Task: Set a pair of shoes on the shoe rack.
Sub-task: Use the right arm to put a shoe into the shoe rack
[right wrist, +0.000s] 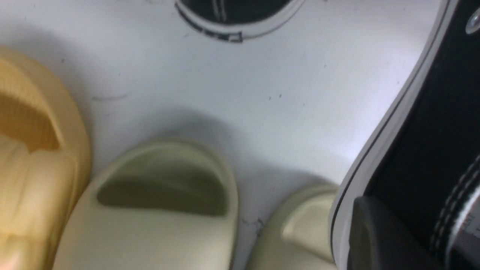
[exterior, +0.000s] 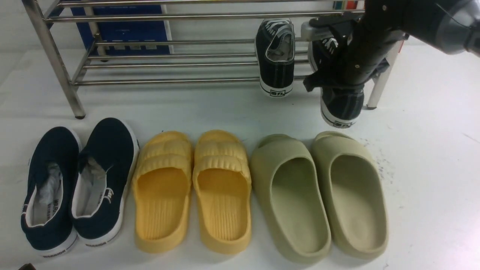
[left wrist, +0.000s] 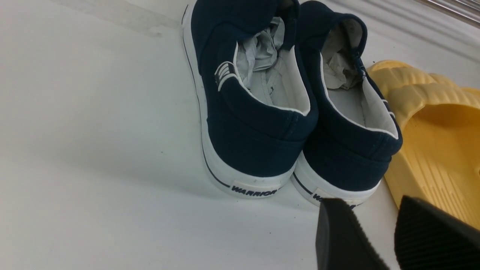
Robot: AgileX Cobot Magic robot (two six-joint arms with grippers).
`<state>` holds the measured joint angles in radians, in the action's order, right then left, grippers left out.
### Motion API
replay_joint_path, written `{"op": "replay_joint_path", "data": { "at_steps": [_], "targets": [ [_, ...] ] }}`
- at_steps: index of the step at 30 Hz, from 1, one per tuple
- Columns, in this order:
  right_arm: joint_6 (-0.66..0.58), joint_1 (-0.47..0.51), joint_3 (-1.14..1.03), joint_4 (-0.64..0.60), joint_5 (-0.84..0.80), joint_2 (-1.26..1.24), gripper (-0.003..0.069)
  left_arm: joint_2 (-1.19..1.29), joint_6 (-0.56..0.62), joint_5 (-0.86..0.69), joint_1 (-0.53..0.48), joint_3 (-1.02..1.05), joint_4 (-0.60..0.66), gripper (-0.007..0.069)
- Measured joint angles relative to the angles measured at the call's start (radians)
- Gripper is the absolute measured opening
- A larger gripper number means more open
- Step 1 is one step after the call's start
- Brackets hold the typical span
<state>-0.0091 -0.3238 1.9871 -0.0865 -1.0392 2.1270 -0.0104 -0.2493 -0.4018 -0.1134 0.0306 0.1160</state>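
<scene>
Now I am holding the second black sneaker (exterior: 342, 103) with my right gripper (exterior: 318, 81), which is closing on the side of the shoe. The first black sneaker (exterior: 276, 71) is already resting on the lower tier of the shoe rack (exterior: 168, 81), its heel facing my side and its toe pointing away from me.

The held one is lying to the right of it, just beside, and its long axis is running obliquely: the toe is leaning inward, toward its partner, and the heel is hanging out to the right, nearer to me. So I am judging that the next move is needing a small turn, heel toward the left, until both shoes are standing parallel. Whether its sole is touching the bars, I cannot tell. The right arm is clearly being the nearer one; the left gripper (left wrist: 369, 210) is waiting well apart, with open fingers, near the navy slip-on shoes (left wrist: 255, 150).

About writing: the navy heels are showing "WARRIOR". The black heels are carrying a boxed label (exterior: 278, 93) with what is looking like Chinese characters, too small for sure reading.
</scene>
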Motion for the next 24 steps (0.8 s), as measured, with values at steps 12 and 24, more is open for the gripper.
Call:
{"op": "replay_joint_path", "data": {
  "at_steps": [12, 24],
  "targets": [
    [-0.012, 0.024, 0.173, -0.028, 0.008, 0.121, 0.0042, 0.000, 0.000, 0.000, 0.000, 0.000, 0.000, 0.0238],
    [-0.068, 0.024, 0.185, -0.032, 0.083, 0.134, 0.0042, 0.000, 0.000, 0.000, 0.000, 0.000, 0.000, 0.0238]
  ]
}}
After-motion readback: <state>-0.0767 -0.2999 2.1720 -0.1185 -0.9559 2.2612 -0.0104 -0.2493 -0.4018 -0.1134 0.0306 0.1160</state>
